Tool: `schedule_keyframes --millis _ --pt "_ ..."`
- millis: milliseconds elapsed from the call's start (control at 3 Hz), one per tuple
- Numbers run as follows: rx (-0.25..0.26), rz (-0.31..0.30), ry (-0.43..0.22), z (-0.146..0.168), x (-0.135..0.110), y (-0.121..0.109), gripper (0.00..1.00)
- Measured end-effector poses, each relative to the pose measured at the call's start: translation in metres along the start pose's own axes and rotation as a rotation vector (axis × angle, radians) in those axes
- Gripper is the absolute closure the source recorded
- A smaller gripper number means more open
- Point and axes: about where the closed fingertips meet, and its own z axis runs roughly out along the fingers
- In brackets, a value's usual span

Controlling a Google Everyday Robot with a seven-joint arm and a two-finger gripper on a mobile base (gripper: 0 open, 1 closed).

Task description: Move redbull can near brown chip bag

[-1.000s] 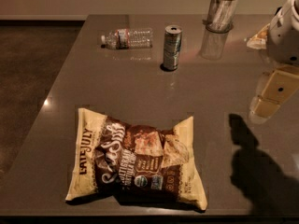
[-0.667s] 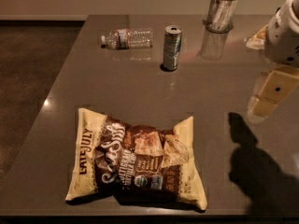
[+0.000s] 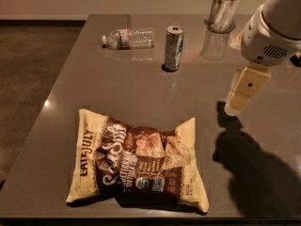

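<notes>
The redbull can — a slim silver-and-blue metal drink can — stood upright toward the far side of the table, well apart from the brown chip bag, a large crinkled cream and dark-brown packet lying flat near the front edge. The gripper hung over the right side, holding nothing; it was fully open. I judged the approach was in hand — next it needed to reach the can. A clear plastic water bottle and a clear glass tumbler flanked the can on the glossy grey table; dark floor lay to the left.
</notes>
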Motion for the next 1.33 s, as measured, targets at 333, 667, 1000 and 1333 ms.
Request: schedule_keyframes --millis 333,667,1000,1333 --pt "0.015 0.048 -0.043 0.019 -0.011 -0.024 0.0" --pt "0.042 0.109 -0.109 0.039 -0.026 -0.068 0.0" --pt "0.064 0.186 -0.162 0.048 -0.031 -0.104 0.0" --pt "0.079 0.259 -0.22 0.061 -0.047 -0.138 0.0"
